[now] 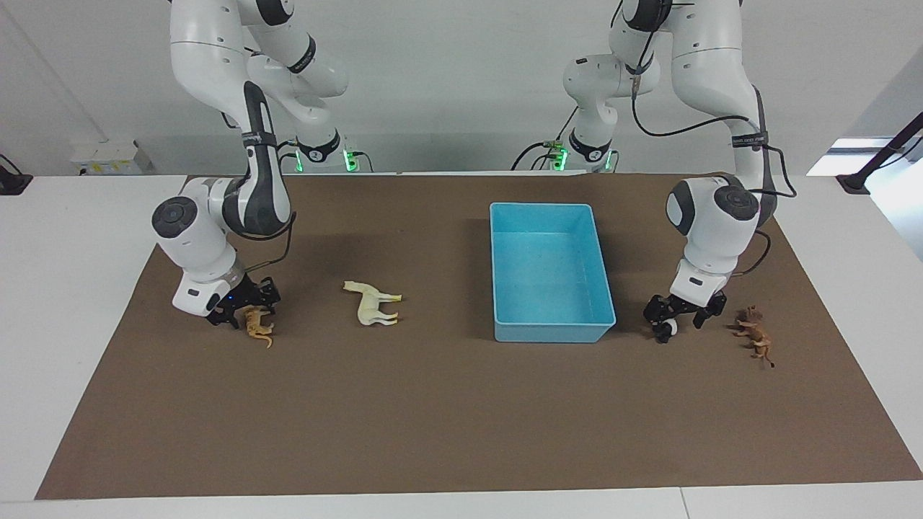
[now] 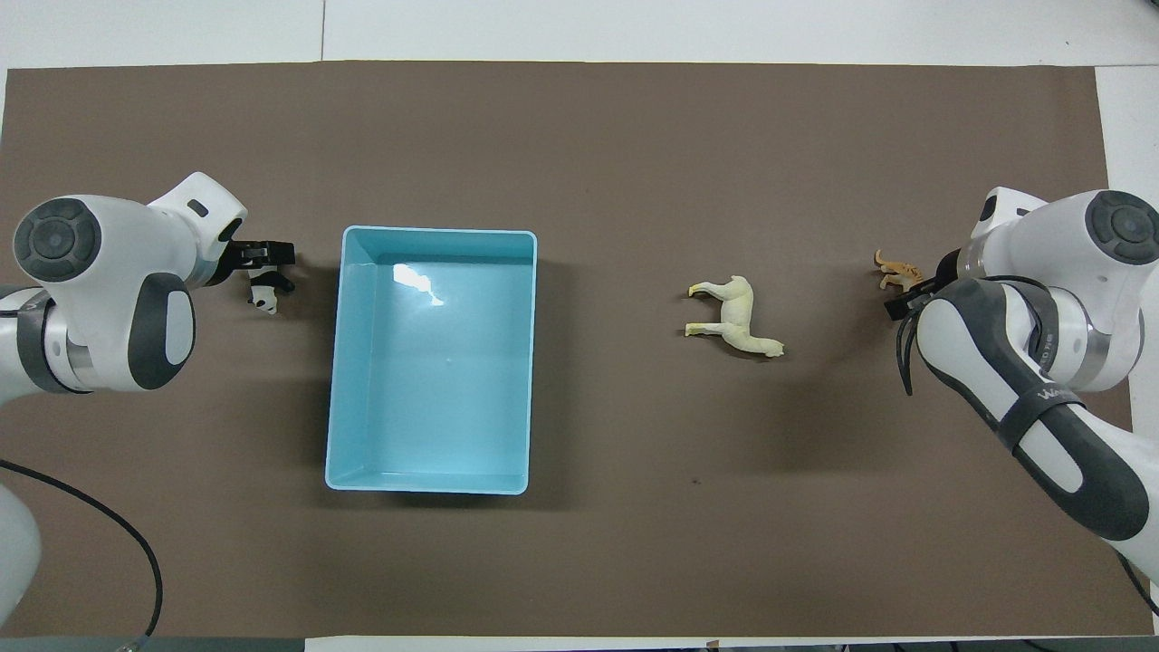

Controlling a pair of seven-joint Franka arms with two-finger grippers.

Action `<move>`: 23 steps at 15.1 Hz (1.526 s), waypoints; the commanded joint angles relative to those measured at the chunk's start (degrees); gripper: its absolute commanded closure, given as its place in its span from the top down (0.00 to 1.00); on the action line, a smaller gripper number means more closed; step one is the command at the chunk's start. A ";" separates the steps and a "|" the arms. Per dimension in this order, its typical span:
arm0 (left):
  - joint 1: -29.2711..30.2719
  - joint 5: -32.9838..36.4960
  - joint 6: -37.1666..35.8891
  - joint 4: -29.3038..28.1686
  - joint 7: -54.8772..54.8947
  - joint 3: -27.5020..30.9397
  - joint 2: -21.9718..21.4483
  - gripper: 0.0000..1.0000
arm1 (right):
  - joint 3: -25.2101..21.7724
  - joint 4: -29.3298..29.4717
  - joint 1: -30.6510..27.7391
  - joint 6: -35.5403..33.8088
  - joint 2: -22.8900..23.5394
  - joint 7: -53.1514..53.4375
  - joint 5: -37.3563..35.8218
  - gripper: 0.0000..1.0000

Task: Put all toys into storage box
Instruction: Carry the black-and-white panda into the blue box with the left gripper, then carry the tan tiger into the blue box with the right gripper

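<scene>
The light-blue storage box (image 1: pixel 552 332) stands on the brown mat and holds nothing; it also shows in the overhead view (image 2: pixel 337 380). My left gripper (image 1: pixel 670 322) is open at the black-and-white panda (image 1: pixel 666 331) low over the mat, beside the box toward the left arm's end; both show from above, gripper (image 2: pixel 263 270) and panda (image 2: pixel 264 297). The brown lion (image 1: pixel 754 336) lies beside it, hidden from above by the left arm. My right gripper (image 1: pixel 245 310) is down at the orange tiger (image 1: pixel 258 328), which shows from above (image 2: pixel 896 268). The cream horse (image 1: pixel 375 305) lies on its side between tiger and box.
The brown mat (image 1: pixel 447 418) covers most of the white table. A cable (image 2: pixel 109 525) trails near the left arm's base.
</scene>
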 commanded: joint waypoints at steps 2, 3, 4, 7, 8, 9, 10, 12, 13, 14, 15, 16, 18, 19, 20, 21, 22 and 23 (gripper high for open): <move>-0.71 1.02 0.70 -1.42 -1.14 0.60 0.65 1.00 | 0.33 0.13 -0.38 0.46 0.07 1.90 1.37 0.00; -1.05 1.02 0.52 -1.42 -1.22 0.60 0.65 1.00 | 0.33 0.13 -0.20 0.46 0.07 1.99 1.37 0.00; -1.75 1.02 -0.17 -1.33 -1.22 0.60 0.56 0.79 | 0.41 0.13 -0.03 0.29 0.07 2.17 1.37 0.00; -1.85 0.59 -4.65 0.85 -1.22 0.60 0.64 0.00 | 0.41 0.66 0.24 -0.76 -0.02 2.96 1.37 0.00; -1.85 0.59 -6.49 2.08 -1.22 0.60 0.73 0.00 | 0.41 1.70 0.32 -1.90 -0.11 3.66 1.37 0.00; -1.94 0.59 -9.21 3.84 -1.31 0.60 0.82 0.00 | 0.50 3.19 0.59 -4.17 -0.37 4.71 1.37 0.00; -2.02 0.50 -13.15 6.46 -1.31 0.60 1.00 0.00 | 0.59 4.69 1.46 -6.63 -1.07 6.28 1.37 0.00; -2.11 -1.95 -22.81 12.35 -1.49 0.51 0.13 0.00 | 0.77 6.10 2.26 -9.54 -3.61 9.45 1.37 0.00; -2.11 -3.44 -28.60 15.77 -1.49 0.42 -0.58 0.00 | 0.77 6.98 2.78 -11.47 -4.67 10.33 1.37 0.00; -2.20 -5.55 -34.57 19.03 -1.92 0.33 -1.63 0.00 | 0.77 8.03 3.13 -13.66 -5.72 11.30 1.37 0.00; -3.94 -7.39 -38.90 20.54 -4.45 0.33 -2.34 0.00 | 0.85 9.43 3.23 -16.38 -6.78 12.62 1.37 0.00; -6.39 -7.59 -40.68 20.20 -8.74 0.25 -4.00 0.00 | 0.85 11.36 3.66 -19.72 -7.57 13.41 1.37 0.00; -12.89 -7.76 -41.32 17.24 -18.58 0.07 -5.85 0.00 | 0.85 15.49 3.93 -25.52 -9.07 14.64 1.37 0.00; -16.49 -7.85 -39.40 13.04 -23.50 0.07 -7.51 0.00 | 0.85 16.73 4.02 -27.47 -9.77 15.09 1.37 0.00; -19.05 -7.85 -35.55 9.08 -27.03 0.16 -9.01 0.00 | 0.85 17.53 4.02 -28.88 -10.47 15.44 1.37 0.00; -20.82 -7.77 -32.03 4.43 -28.28 0.16 -10.68 0.00 | 0.85 17.62 4.02 -29.59 -11.35 15.70 1.37 0.00; -21.70 -7.76 -28.43 0.81 -27.77 0.16 -12.00 0.05 | 0.85 17.62 4.02 -30.20 -11.97 15.79 1.28 0.00; -21.89 -7.76 -26.74 -0.61 -27.68 0.16 -12.45 0.86 | 0.94 17.62 4.02 -30.47 -12.15 15.79 1.28 0.00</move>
